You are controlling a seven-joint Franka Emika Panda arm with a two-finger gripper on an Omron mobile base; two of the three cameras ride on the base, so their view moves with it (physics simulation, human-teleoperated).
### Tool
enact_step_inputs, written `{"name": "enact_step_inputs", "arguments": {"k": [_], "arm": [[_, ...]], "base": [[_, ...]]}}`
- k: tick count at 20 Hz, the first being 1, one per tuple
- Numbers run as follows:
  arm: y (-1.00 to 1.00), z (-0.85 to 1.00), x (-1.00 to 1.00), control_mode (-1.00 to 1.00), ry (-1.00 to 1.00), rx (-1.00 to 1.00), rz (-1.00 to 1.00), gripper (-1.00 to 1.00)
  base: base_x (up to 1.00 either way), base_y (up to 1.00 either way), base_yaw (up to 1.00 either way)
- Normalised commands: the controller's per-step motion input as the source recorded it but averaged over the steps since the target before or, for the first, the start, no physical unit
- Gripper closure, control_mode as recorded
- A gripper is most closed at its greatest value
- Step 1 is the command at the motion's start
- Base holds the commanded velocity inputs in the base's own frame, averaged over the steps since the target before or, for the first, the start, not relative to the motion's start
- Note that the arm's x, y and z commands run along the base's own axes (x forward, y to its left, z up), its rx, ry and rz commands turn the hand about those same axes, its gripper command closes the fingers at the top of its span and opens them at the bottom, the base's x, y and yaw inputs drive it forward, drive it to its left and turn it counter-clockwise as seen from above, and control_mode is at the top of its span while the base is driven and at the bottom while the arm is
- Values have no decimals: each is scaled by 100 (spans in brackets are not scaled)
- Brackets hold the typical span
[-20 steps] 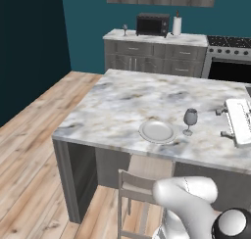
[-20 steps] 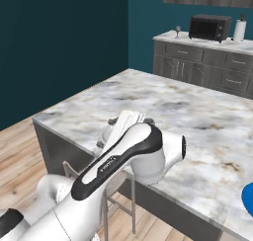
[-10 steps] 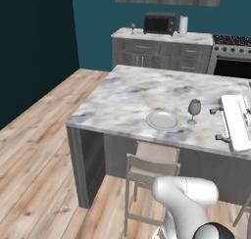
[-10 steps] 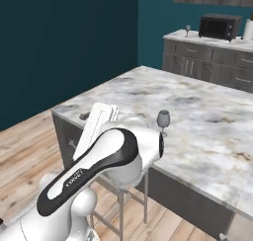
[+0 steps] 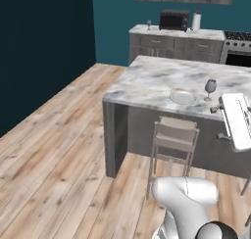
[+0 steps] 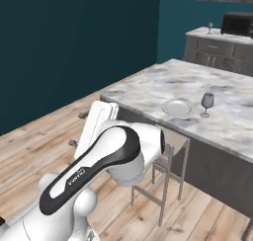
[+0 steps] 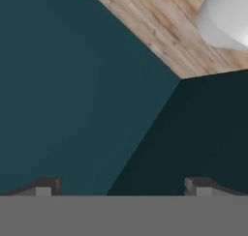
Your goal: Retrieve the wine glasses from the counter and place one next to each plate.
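Fingertips (image 7: 46, 185) are standing wide apart at the bottom of the hand view, gripping nothing — the gripper (image 7: 121, 187) is facing teal wall and a strip of wood floor (image 7: 160, 32), upper right. One wine glass (image 5: 210, 86) is standing on the marbled island (image 5: 162, 81), just right of the pale plate (image 5: 183, 97), right of centre in the left base view. The second glass (image 5: 149, 24) is sitting on the far counter (image 5: 176, 33), top of frame, left of the black microwave (image 5: 174, 20).

Grey-veined white marble island (image 5: 162, 81) — pale grey plate (image 5: 184, 97), teal walls (image 6: 74, 42)
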Motion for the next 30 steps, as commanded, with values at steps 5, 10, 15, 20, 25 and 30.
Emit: {"name": "enact_step_inputs", "arguments": {"k": [5, 10, 15, 20, 25, 30], "arm": [[0, 0, 0, 100, 0, 0, 0, -100], [0, 0, 0, 100, 0, 0, 0, -100], [0, 0, 0, 100, 0, 0, 0, -100], [0, 0, 0, 100, 0, 0, 0, -100], [0, 0, 0, 100, 0, 0, 0, -100], [0, 0, 0, 100, 0, 0, 0, -100]], "base": [[3, 100, -6], [43, 100, -39], [53, 100, -56], [93, 100, -59], [71, 100, -60], [44, 100, -52]]}}
